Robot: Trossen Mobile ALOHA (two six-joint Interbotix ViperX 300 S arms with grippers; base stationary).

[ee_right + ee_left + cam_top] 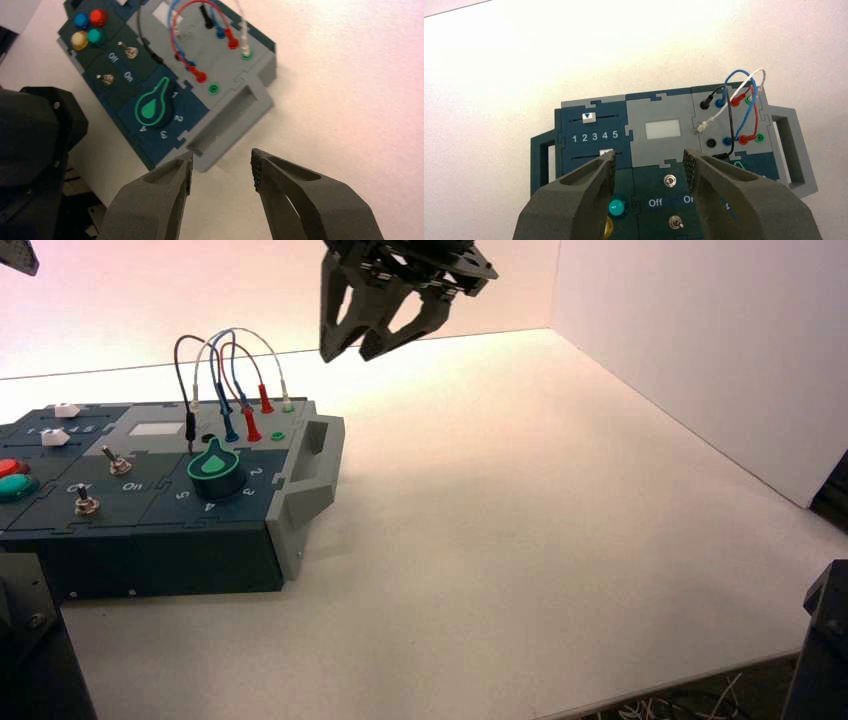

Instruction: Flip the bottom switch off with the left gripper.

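The black angular left gripper (649, 167) hangs above the box, fingers apart, touching nothing. The small silver bottom toggle switch (676, 222) sits at six o'clock from its twin (669, 180). The right gripper (372, 335), fingers apart, hovers beyond the looping wires (232, 370).

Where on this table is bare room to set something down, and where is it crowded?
Free: the white tabletop between the box's grey handle and the right wall, under the raised right gripper. Crowded: the box top, around the wires, green knob and bottom switch, beneath the open left gripper.
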